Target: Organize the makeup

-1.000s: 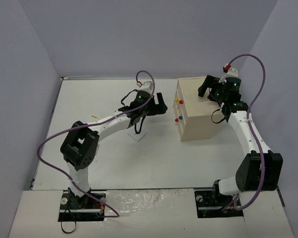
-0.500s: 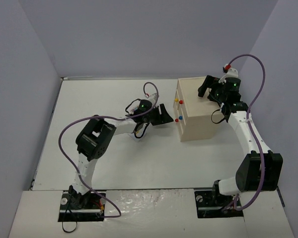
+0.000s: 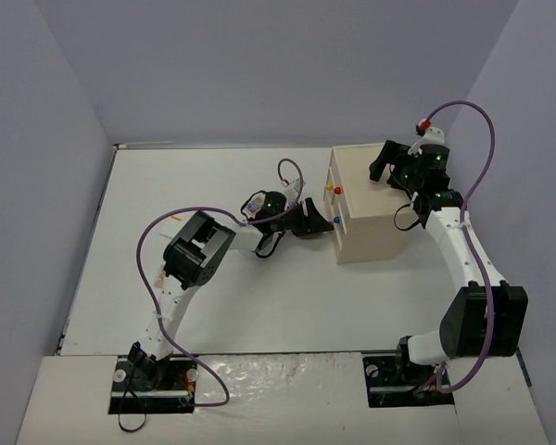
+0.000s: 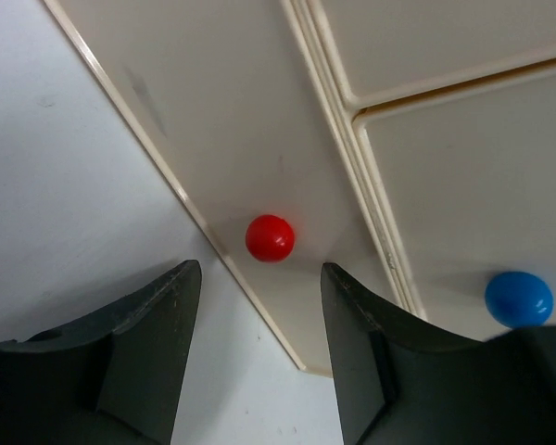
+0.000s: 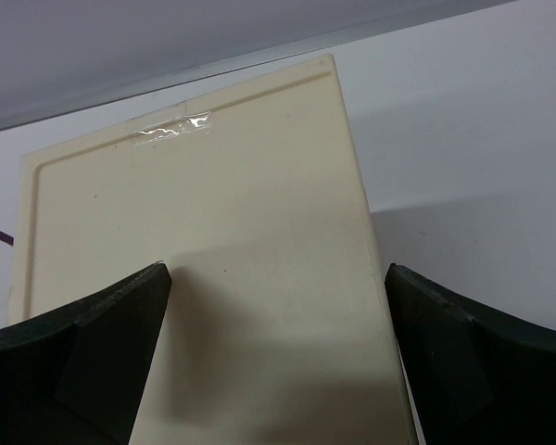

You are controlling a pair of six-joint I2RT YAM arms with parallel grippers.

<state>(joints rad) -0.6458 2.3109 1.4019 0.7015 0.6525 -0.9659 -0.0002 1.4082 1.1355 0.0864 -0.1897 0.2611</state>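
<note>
- Nearest, both arms are bolted at the near edge of the worktop point(image 3: 287, 306). The left arm point(image 3: 196, 252) is folded at its elbow and stretches rightward. The right arm point(image 3: 465, 248) rises along the right side toward the far end.
- Of the makeup, several small pieces can be made out, among them a white card point(image 3: 258, 254) lying flat on the worktop near the middle. It sits under the left arm's forearm and is partly hidden by that arm and its cable. Neither pair of jaws touches it.
- Just right of the card, the left jaws stand about half open and hold nothing, pointed at the front of the drawer box point(image 3: 371, 222). In the left wrist view the two dark fingers point(image 4: 148, 352) frame a red knob point(image 4: 270, 237), which sits beyond the tips, apart from both.
- A blue knob point(image 4: 518, 298) sits right of the red one on the neighbouring drawer front.
- Farther along the box front, a second red knob point(image 3: 328, 186) and a yellow knob point(image 3: 339, 191) show from above.
- Farthest, the right jaws are spread wide over the far right part of the box top, with one finger over the pale lid and the other past its edge. Whether they touch it cannot be told.
- A strip of clear tape point(image 5: 171, 130) lies near the lid's far edge.
</note>
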